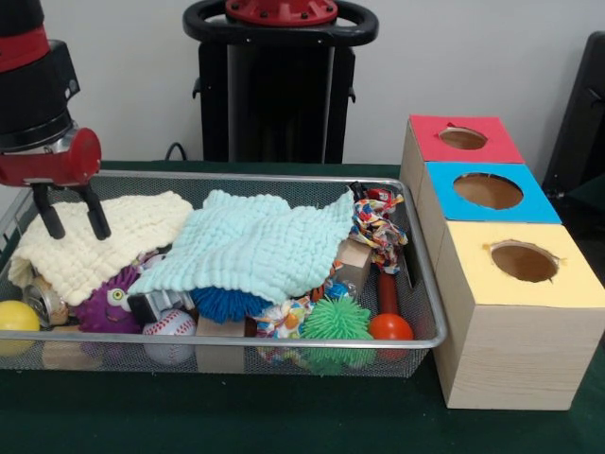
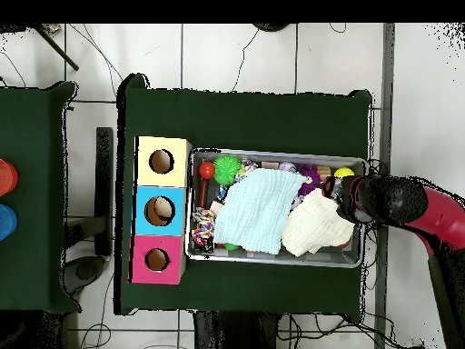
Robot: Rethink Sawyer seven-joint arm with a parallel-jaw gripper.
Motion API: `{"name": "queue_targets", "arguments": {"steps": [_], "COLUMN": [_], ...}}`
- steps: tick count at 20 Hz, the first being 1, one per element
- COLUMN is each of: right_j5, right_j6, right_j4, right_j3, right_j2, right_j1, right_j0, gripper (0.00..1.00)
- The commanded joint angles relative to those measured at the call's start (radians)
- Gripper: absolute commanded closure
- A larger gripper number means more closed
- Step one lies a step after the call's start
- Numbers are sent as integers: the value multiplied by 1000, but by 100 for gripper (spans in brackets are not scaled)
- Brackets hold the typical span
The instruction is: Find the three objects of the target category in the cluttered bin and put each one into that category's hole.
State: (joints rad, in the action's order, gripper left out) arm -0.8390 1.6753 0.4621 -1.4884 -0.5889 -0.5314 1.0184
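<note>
A wire mesh bin [image 1: 284, 180] [image 2: 272, 259] holds a pile of toys. A pale green cloth [image 1: 250, 241] [image 2: 257, 211] covers its middle and a cream cloth [image 1: 99, 241] [image 2: 316, 227] lies at one end. My gripper [image 1: 71, 219] [image 2: 338, 193] hangs open just above the cream cloth, holding nothing. Visible toys include a green spiky ball [image 1: 337, 320] [image 2: 227, 167], a blue spiky ball [image 1: 230, 303], a baseball [image 1: 170, 336], a yellow ball [image 1: 19, 317] [image 2: 343, 173], a purple creature [image 1: 109, 305] and an orange-ended stick [image 1: 388, 301]. Beside the bin stand three boxes with round holes: red [image 1: 463, 139] [image 2: 157, 260], blue [image 1: 488, 191] [image 2: 160, 211] and yellow [image 1: 523, 262] [image 2: 162, 162].
A knotted rope toy [image 1: 378, 225] lies at the bin's end nearest the boxes, with wooden blocks [image 1: 352, 265] under the clutter. The bin sits on a dark green table [image 1: 236, 416] [image 2: 245, 118]. A second green table with red and blue items [image 2: 4, 195] shows in the overhead view.
</note>
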Motion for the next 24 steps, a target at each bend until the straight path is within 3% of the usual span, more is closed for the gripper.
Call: {"name": "queue_targets", "arguments": {"steps": [1,9,16,20,24], "right_j5": [-93,-82,-83,-70,-100], "right_j6": [-310,-329,-356,-343,-435], "right_j4": [83,94,118,125,140], "right_j3": [-14,23,120,113,141], "right_j2": [-23,-28,-21,-24,-59], "right_j1": [38,61,97,94,117], "right_j0": [24,46,48,44,54], "gripper": [0,0,0,0,0]}}
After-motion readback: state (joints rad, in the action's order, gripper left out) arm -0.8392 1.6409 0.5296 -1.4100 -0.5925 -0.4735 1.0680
